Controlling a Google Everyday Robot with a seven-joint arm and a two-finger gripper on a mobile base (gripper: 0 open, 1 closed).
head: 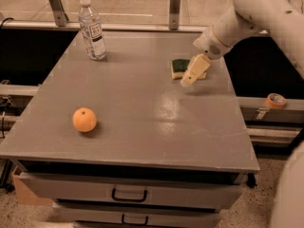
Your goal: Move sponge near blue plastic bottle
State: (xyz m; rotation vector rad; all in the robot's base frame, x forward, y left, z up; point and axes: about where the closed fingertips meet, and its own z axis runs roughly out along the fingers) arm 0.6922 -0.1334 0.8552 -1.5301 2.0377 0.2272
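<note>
One broad grey flat-topped table [142,132] across most of the view, with two dark-handled drawers [129,194] under its front edge. Reaching in from the upper right, over the table's far-right quarter: a thick white robot arm [251,11]. Upright near the far-left corner, close to the back edge: the tall clear plastic bottle [92,30], faintly blue, with a white cap and a white-and-dark label. At the arm's end, the pale cream gripper [188,80], angled down and to the left, hanging at the sponge's right part and hiding it. Touching or just above: cannot tell. How wide it stands: cannot tell either. Alone toward the front left: a round orange fruit [84,119]. Flat on the far-right part of the tabletop, near the right edge and well apart from the bottle: the small rectangular sponge [179,65], dark green top on a pale yellow base. Between sponge and bottle, only bare grey tabletop. Beyond the right edge, on a lower ledge: a small orange roll of tape [275,100].
</note>
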